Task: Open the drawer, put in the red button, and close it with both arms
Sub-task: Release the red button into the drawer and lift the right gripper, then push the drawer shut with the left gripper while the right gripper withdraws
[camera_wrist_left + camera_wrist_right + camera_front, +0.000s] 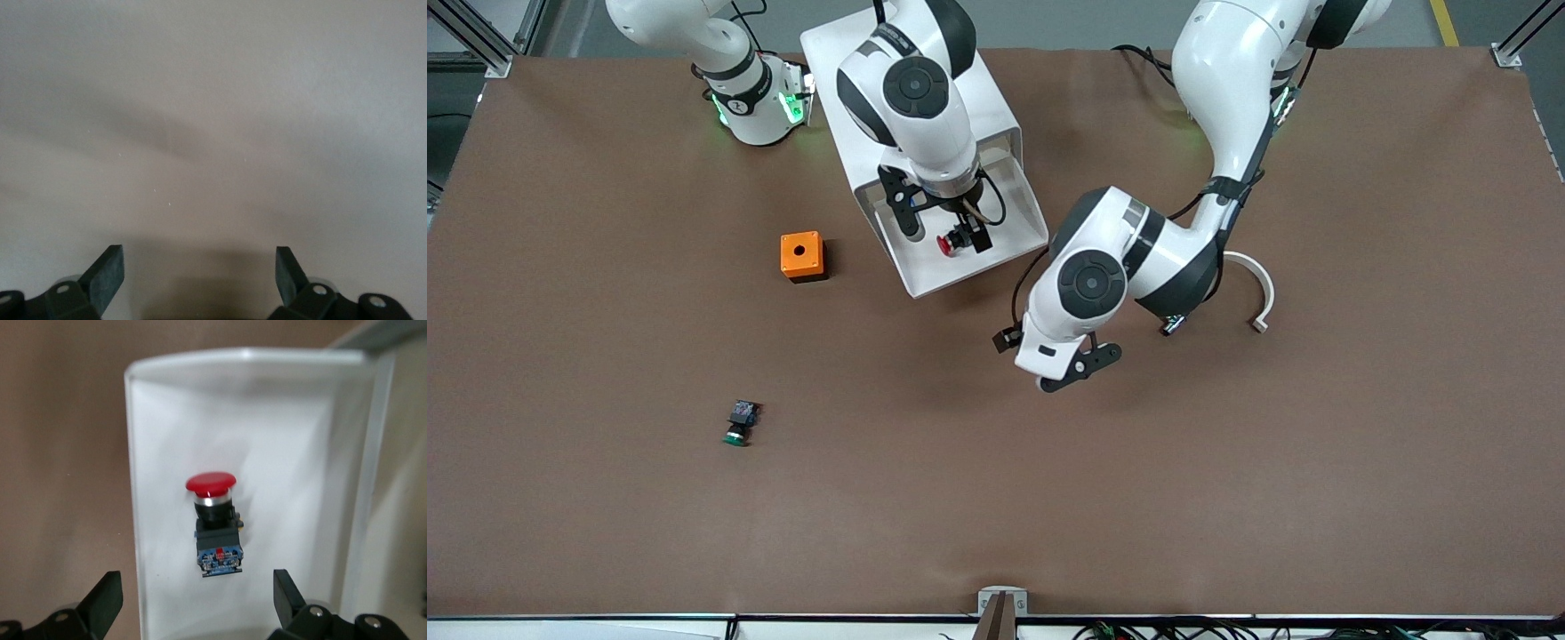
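The red button [213, 520] lies in the drawer [160, 453], cap toward its left side wall, both grippers spread.

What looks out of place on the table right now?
A curved white handle-like piece lies loose on the mat beside the left arm, apart from the open white drawer, which already holds the red button.

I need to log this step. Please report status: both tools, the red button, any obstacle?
Right tool open over the open drawer. Red button lies in drawer, released. Left tool open over bare table, waiting. Nothing blocking the drawer front.
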Controlling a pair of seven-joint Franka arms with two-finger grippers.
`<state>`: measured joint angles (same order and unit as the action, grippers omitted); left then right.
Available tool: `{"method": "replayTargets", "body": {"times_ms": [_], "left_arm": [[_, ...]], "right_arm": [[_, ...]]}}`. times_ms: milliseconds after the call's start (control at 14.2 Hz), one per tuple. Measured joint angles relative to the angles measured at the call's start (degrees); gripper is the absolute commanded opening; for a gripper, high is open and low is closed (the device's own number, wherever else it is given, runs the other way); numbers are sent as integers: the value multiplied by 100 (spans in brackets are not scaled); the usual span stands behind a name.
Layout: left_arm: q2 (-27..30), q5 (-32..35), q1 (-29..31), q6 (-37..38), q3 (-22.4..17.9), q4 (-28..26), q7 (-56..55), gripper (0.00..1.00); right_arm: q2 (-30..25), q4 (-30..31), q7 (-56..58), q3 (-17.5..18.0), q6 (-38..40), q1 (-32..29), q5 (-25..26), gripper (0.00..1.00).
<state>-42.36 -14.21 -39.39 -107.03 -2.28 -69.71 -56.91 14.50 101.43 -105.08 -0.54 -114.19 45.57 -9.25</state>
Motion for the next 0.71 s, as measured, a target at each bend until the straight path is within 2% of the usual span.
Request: {"method": "replayTargets", "body": {"times_ms": [283,495,707], "left_arm": [[82,336,-168,-3,-3,-33,-121,100],[179,427,-291,-3,-7,-106,-496,100],[188,657,-531,-8,-9,-153,-1009,100]], "right_arm": [[-116,-843,2342,-73,1735,-1165,9,100],[-165,-1188,4056,-95,2435,-2006,48,100],[-191,-1555,5739,-98,3055,-2739,433,100]]}}
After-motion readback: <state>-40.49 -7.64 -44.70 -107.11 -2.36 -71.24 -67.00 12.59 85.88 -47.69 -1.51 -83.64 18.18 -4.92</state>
